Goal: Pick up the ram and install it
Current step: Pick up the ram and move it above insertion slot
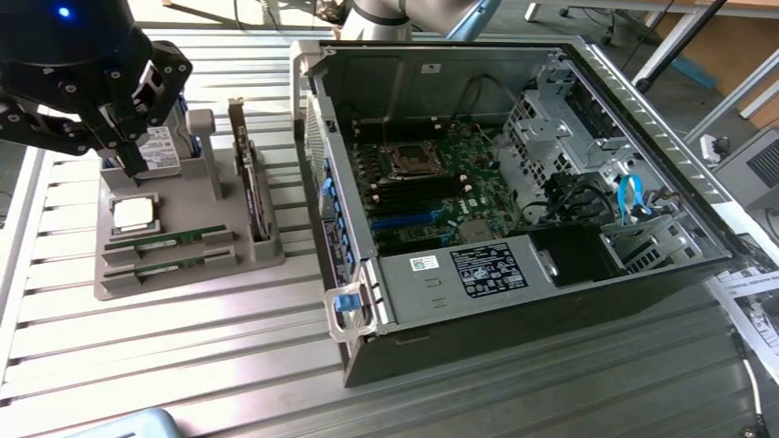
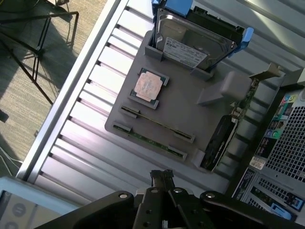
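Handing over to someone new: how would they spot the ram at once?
Find the grey holder tray at the exterior view's left of the open computer case. Beside the square silver CPU on it, two ram sticks lie in parallel slots. They are long, thin and green, unlike the taller upright expansion card.

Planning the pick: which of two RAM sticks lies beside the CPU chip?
The inner RAM stick, beside the CPU chip; the other RAM stick lies along the edge of the holder.
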